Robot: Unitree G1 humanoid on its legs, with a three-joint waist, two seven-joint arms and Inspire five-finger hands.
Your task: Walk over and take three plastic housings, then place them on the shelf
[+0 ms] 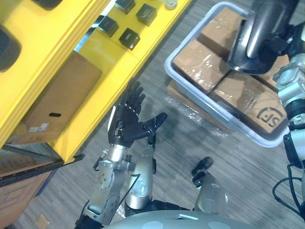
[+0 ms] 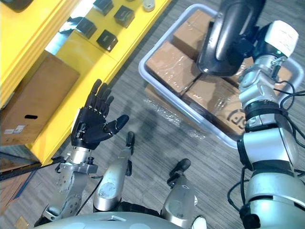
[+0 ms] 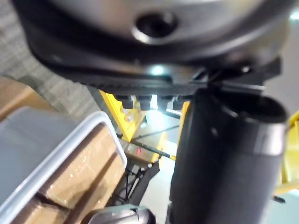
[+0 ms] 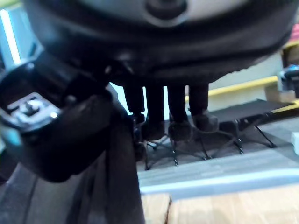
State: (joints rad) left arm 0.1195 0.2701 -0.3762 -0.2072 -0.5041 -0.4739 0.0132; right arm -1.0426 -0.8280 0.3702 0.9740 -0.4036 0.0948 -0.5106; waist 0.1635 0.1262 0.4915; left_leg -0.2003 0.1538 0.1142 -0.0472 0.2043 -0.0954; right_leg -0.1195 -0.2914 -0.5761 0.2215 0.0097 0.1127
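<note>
Black housing point(image 2: 228, 38) at right hand point(image 4: 179, 109) over grey bin point(image 1: 168, 64), grip can't tell; left hand point(image 2: 90, 126) open; next, close left hand on it too.

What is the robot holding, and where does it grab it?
Its right hand holds a dark plastic housing by its side edge; the left hand is open and empty.

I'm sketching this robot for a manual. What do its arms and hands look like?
The left arm and right arm are silver-grey, built of rounded metal sections. The left hand is black, with slim fingers and a thumb. The right hand has a white back and black fingers.
</note>
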